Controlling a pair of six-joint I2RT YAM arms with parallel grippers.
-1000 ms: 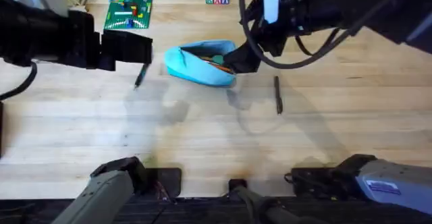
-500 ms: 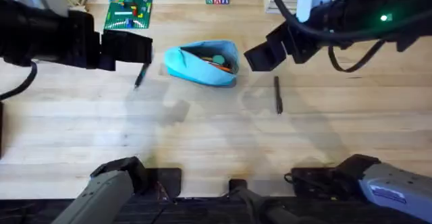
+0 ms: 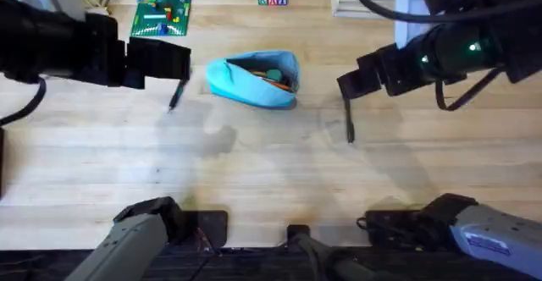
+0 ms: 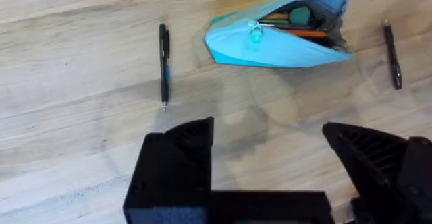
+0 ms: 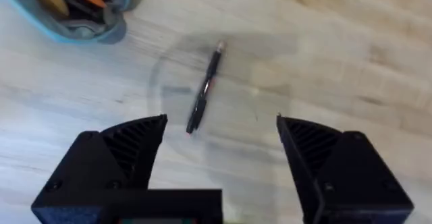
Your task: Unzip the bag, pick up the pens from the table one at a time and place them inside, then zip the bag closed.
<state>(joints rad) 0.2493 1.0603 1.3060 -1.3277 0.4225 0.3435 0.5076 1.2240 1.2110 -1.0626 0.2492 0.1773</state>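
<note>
- Bag (image 3: 254, 79) sits mid-desk toward the far side, already unzipped, mouth gaping toward the right, orange and green items visible inside.
- Two pens are on the desk (image 3: 254, 171): right pen (image 3: 348, 118) is near the bag's right end but apart from it; left pen (image 3: 176, 95) is left of the bag.
- Your right gripper (image 5: 219, 133) hangs above the right pen, fingers spread wide, holding nothing. Pen lies between them in the right wrist view, slightly off-centre and angled.
- Step in hand looks like the pick of the right pen. Rotate the wrist so the fingers close across the barrel, not along it.
- Centre on the pen's middle before descending; an end grab will likely let it tip or swing.
- Go straight down until the fingertips nearly meet the desk, then close. Thin pen, so expect it to roll if one finger touches first.
- Left gripper (image 4: 270, 140) hovers left of the bag, over the far end of the left pen, fingers wide apart, empty. Keep it parked clear.
</note>
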